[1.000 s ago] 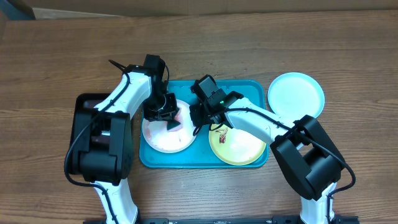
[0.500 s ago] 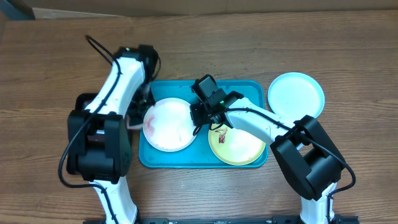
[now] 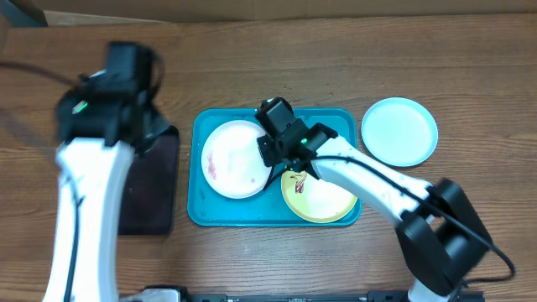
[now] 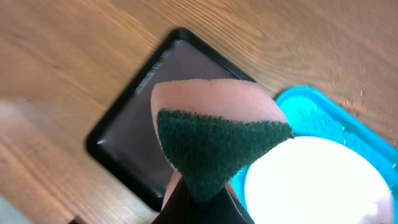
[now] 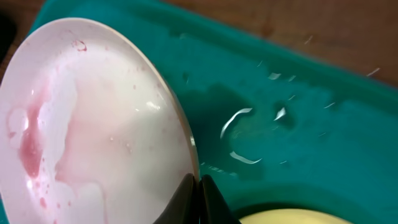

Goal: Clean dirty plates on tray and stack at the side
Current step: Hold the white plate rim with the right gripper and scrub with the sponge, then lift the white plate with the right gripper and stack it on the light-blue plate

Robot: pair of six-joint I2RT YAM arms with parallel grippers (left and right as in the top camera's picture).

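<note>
Plates: three, white (image 3: 231,159), yellow-green (image 3: 323,201), pale blue (image 3: 399,131)
Trays: two, turquoise (image 3: 243,214), dark (image 3: 155,193)
Sponge (image 4: 217,143): one
Arms: two, left (image 3: 80,193), right (image 3: 369,180)

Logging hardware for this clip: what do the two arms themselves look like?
Both the left arm and right arm have glossy white link shells between bulky black joint housings. A thin black cable runs along the right arm. Each wrist shows a small green light. The fingers look dark.

I've a left plate (image 3: 231,159) lifted in my right gripper, right plate (image 3: 320,201) in the tray (image 3: 340,122), third plate (image 3: 399,131) right of it on the table (image 3: 336,50), small tray (image 3: 155,193) left.
</note>
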